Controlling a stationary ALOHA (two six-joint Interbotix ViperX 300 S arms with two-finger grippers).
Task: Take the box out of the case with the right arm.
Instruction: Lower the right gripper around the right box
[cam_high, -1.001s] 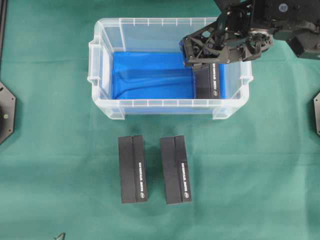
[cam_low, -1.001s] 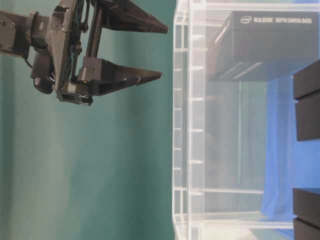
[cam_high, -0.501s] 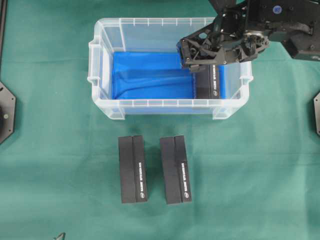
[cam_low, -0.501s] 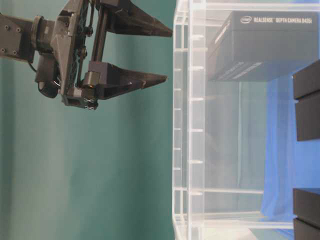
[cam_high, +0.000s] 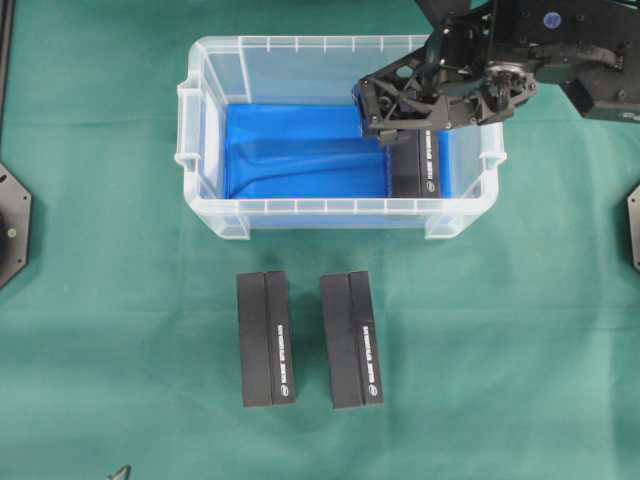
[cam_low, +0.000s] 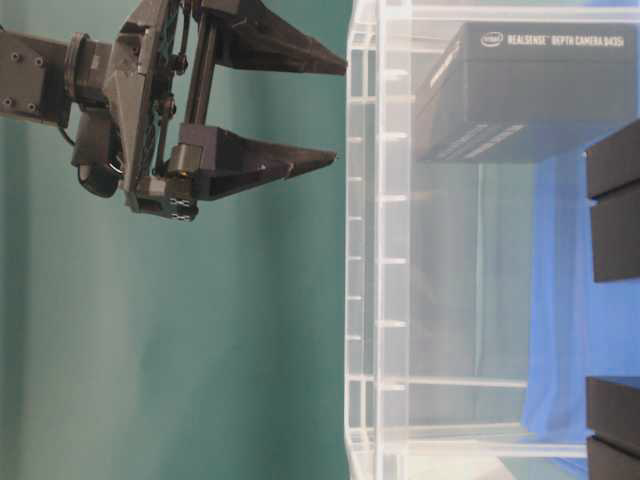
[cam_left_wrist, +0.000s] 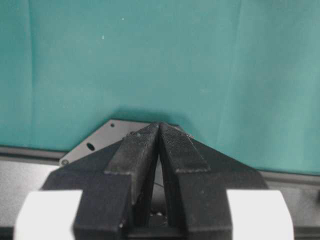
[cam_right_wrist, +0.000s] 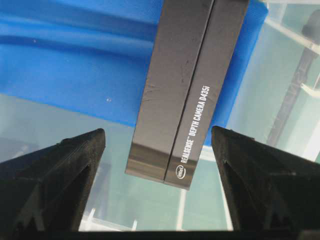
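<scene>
Clear plastic case (cam_high: 200, 150) with blue lining, at the far middle of the green table; one black RealSense D435i camera box (cam_high: 418, 165) lies flat against its right wall. Right arm's gripper (cam_high: 385, 110) — jaws spread wide, holding nothing — has edged slightly down toward the rim over the last second, with the opening unchanged; in the wrist view its two fingers (cam_right_wrist: 55, 175) straddle the box, well above it. Judged stage: final alignment before descent, box not yet gripped. Two more boxes (cam_high: 266, 338) rest on the table nearer the viewer. Left gripper (cam_left_wrist: 159, 150) — pressed closed, idle
</scene>
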